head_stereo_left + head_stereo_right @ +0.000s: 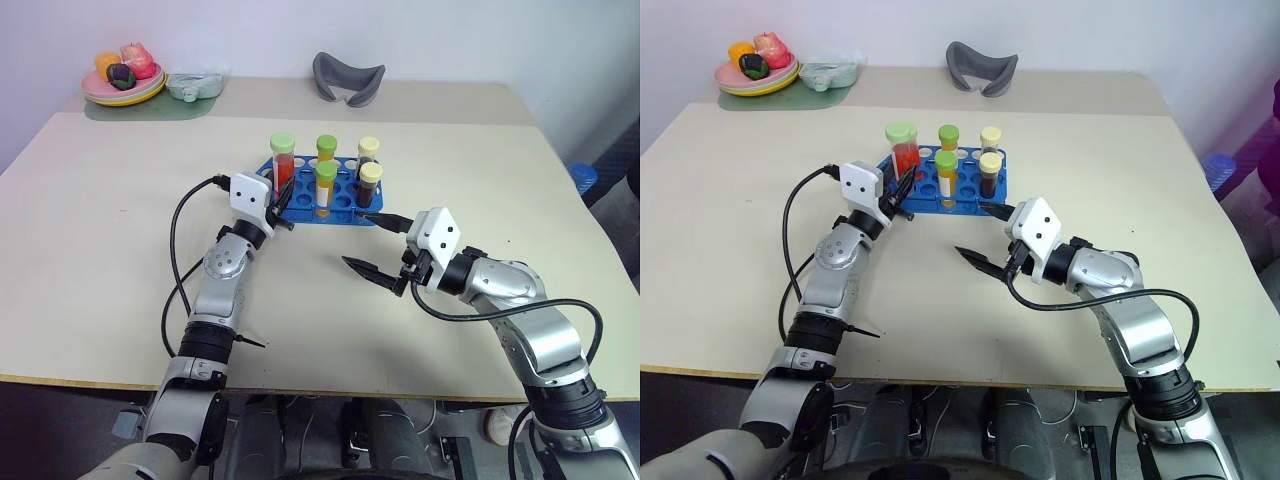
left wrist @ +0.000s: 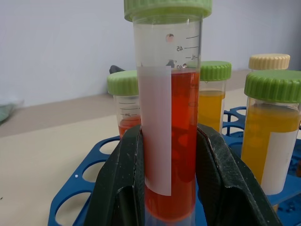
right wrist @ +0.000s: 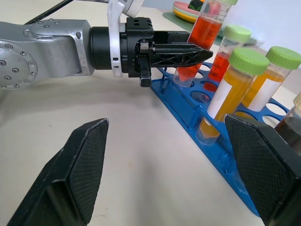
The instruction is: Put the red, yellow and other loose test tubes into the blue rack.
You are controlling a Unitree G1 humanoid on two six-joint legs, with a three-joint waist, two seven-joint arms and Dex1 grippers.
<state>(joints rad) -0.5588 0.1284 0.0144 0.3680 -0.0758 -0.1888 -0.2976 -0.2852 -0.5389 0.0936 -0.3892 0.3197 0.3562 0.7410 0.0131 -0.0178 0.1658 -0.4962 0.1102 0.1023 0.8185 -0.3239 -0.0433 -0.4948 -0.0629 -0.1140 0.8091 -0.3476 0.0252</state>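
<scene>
The left gripper (image 1: 281, 205) is clamping the red test tube (image 2: 170, 141) between its two black fingers (image 2: 120, 188), which are pressing on the tube's lower half, one on each side. The tube's white label is facing the wrist camera, and its light green cap (image 1: 282, 142) is standing well above the fingertips. The tube is sitting upright, or very nearly so, at the rack's left end, with its base still up at the level of the blue rack's top plate, as the right wrist view shows.

The blue rack is lying on the beige table (image 1: 120, 220), towards the middle and somewhat nearer the far edge. In it are standing more tubes: a yellow tube with a green cap (image 1: 325, 188) in the near row, another yellow one (image 1: 326, 148) behind it, a dark brown tube with a pale yellow cap (image 1: 370, 185) at the right end, and one more pale-capped tube (image 1: 368, 150) behind that. In the left wrist view, a short tube with red liquid (image 2: 124, 110) is showing behind the held one.

The right gripper (image 1: 378, 245) is hovering above the table just in front of the rack's right end, with its jaws spread wide apart and nothing between them.

At the table's far left corner a plate of toy food (image 1: 122, 80) is resting on a green mat (image 1: 130, 108).
</scene>
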